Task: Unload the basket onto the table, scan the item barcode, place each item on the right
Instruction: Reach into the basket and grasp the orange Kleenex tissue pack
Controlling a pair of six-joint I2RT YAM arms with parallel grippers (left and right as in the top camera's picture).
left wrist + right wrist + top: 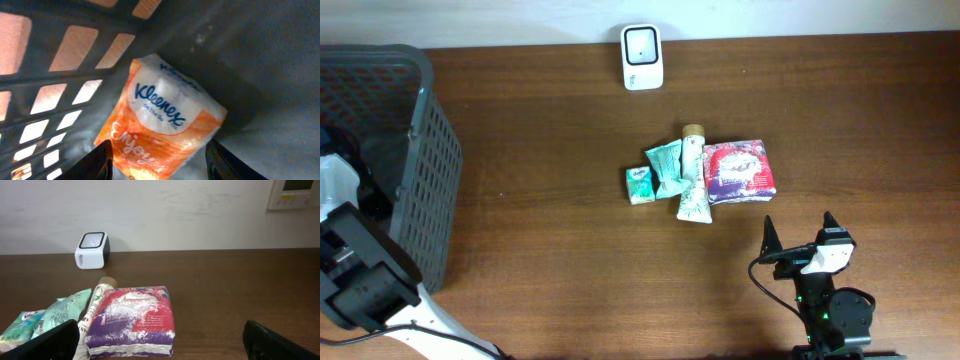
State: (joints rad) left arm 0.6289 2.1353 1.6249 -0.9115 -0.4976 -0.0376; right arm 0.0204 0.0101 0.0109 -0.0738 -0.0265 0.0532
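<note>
Kleenex pack [161,122] sits between left gripper [159,159] fingers, its lower end cut off

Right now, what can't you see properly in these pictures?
- Kleenex pack, left wrist: lower end cut off by the picture's edge; no barcode shows.
- Left gripper, left wrist: gripping or just near the pack, unclear.
- Basket, overhead: cut off by the left edge.

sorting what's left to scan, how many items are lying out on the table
4, clustered mid-table: small green pack, teal pouch, tube, red-purple pack. The basket also holds a Kleenex pack and may hide more.
</note>
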